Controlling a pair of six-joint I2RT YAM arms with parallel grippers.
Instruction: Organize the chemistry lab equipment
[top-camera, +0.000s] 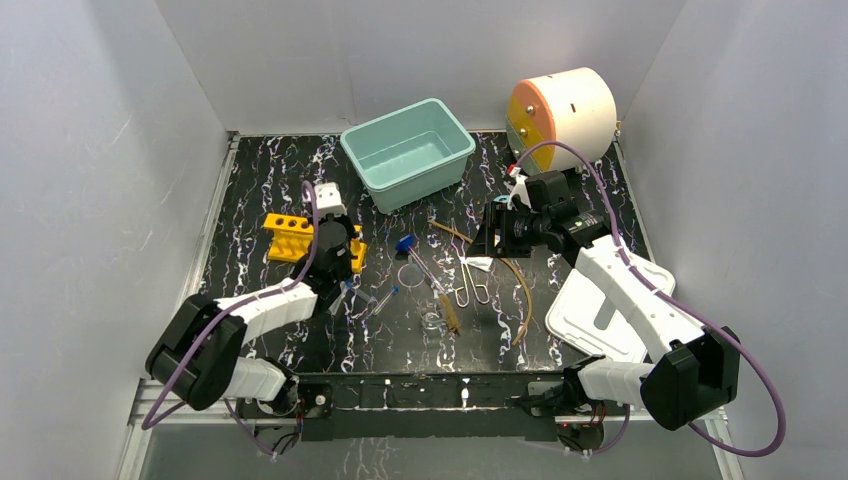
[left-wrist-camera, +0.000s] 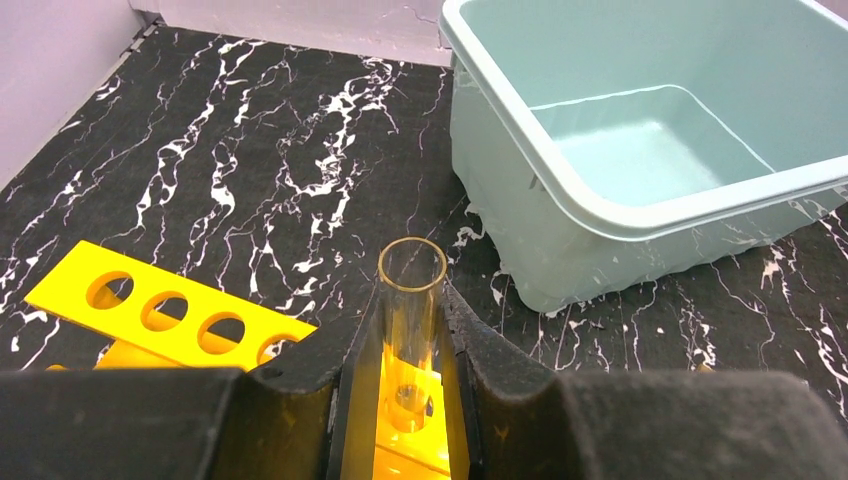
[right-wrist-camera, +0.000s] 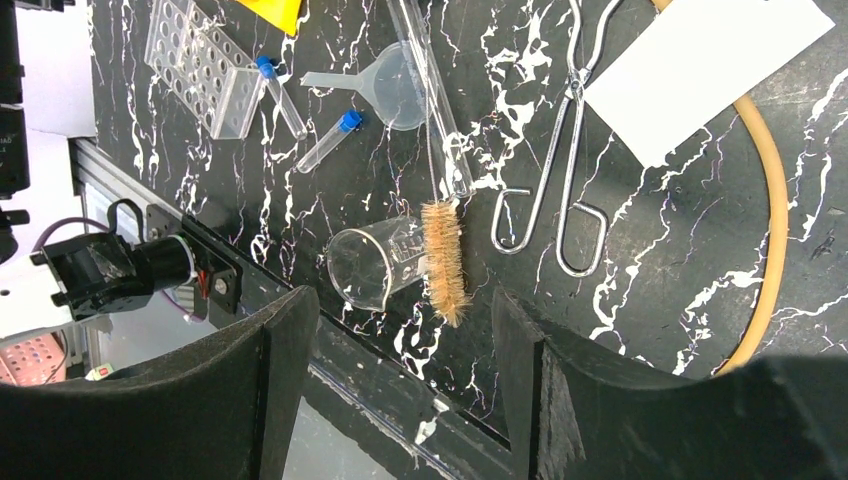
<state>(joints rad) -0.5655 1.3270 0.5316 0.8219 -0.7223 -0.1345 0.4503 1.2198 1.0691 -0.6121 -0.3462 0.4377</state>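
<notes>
Lab equipment (top-camera: 447, 300) lies mostly at the centre of your table, and you can count it: two blue-capped tubes (right-wrist-camera: 328, 140), one long glass tube (right-wrist-camera: 437, 100), one funnel (right-wrist-camera: 388, 88), one small beaker (right-wrist-camera: 372, 264) standing against one brush (right-wrist-camera: 446, 262), one pair of wire tongs (right-wrist-camera: 560, 160), one white card (right-wrist-camera: 705, 60) and one amber hose (right-wrist-camera: 772, 200). One clear rack (right-wrist-camera: 200, 65) lies near the capped tubes. One yellow rack (top-camera: 288, 236) sits at 9 o'clock, one teal bin (top-camera: 408, 152) at 12, one white drum (top-camera: 565, 112) at 1 and one white lid (top-camera: 600, 318) at 4. Your left gripper (left-wrist-camera: 411, 340) pinches one open glass tube (left-wrist-camera: 411, 270) at the yellow rack. Your right gripper (right-wrist-camera: 405, 340) hangs spread above the tongs and card, holding nothing. The table (top-camera: 260, 180) is black with white veins, and plain pale walls (top-camera: 100, 150) close three sides.
</notes>
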